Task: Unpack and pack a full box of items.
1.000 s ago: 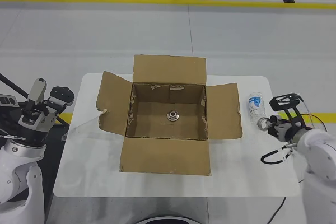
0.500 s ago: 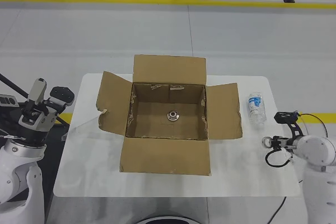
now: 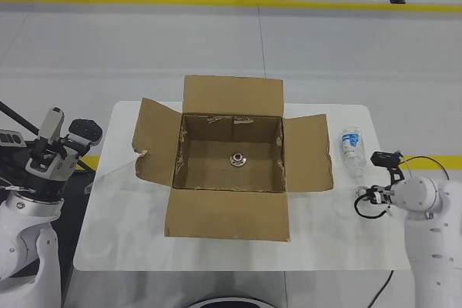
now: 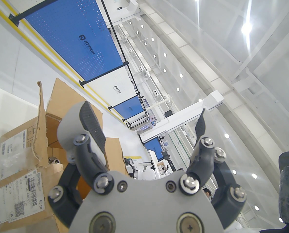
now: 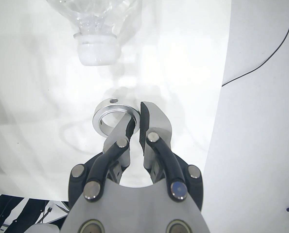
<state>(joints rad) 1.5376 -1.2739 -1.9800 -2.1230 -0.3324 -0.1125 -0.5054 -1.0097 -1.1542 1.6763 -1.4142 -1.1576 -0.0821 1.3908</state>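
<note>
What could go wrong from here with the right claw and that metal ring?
The right claw pinches the metal ring by just one side of its wall, so it might pivot or slip out. The bottle lies close by, cap toward the ring; a nudge could set it rolling.

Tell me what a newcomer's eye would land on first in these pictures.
The open cardboard box sits mid-table, its flaps spread and a lone small metal part on its floor. Right of the box, the right gripper pinches the wall of a metal ring, close to the cap of a clear bottle lying on the table. The left gripper is wide open, off the table's left edge.
</note>
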